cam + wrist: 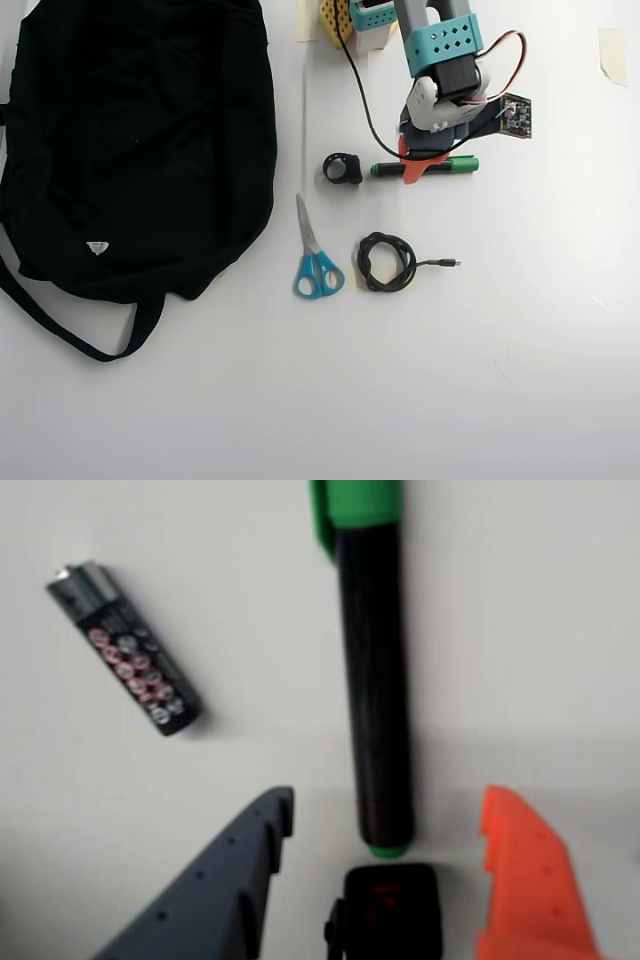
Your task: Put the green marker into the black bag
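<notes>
Pincer (385, 825) part open astride the green marker (375, 680), battery (125, 648) near, black bag (130, 140) well apart.

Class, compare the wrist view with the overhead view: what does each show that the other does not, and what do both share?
Only the wrist view shows the black battery beside the marker, and the open pincer with one dark grey and one orange finger.

Only the overhead view shows the black bag, the blue-handled scissors, the coiled black cable and the arm.

Both show the green marker and a small black ring-shaped object lying on the white table.
</notes>
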`<state>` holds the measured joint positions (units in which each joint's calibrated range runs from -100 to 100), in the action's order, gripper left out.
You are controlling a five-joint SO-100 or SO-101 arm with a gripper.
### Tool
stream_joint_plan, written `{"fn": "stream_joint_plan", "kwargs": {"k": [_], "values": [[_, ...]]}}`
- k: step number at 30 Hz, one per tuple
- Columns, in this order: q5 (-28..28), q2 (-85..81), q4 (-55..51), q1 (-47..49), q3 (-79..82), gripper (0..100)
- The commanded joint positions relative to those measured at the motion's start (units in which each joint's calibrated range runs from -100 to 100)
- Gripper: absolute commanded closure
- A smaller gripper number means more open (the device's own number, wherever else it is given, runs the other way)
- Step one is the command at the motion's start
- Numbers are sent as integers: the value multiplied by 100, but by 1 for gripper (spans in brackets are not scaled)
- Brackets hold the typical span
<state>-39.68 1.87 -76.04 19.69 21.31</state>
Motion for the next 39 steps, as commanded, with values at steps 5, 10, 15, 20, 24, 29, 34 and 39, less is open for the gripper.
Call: {"fn": "stream_joint_plan", "kwargs": {"k": [5,10,15,20,24,29,34,39], "values": [[-127,319,248,50,-91,70],[-127,361,636,50,-28,69],[-122,651,662,20,-19,69],[-117,834,670,13,-37,69],[-117,842,688,-2,-19,69],[-117,851,696,-10,-10,69],[-106,851,696,-17,44,69],[-75,851,696,13,44,69]]}}
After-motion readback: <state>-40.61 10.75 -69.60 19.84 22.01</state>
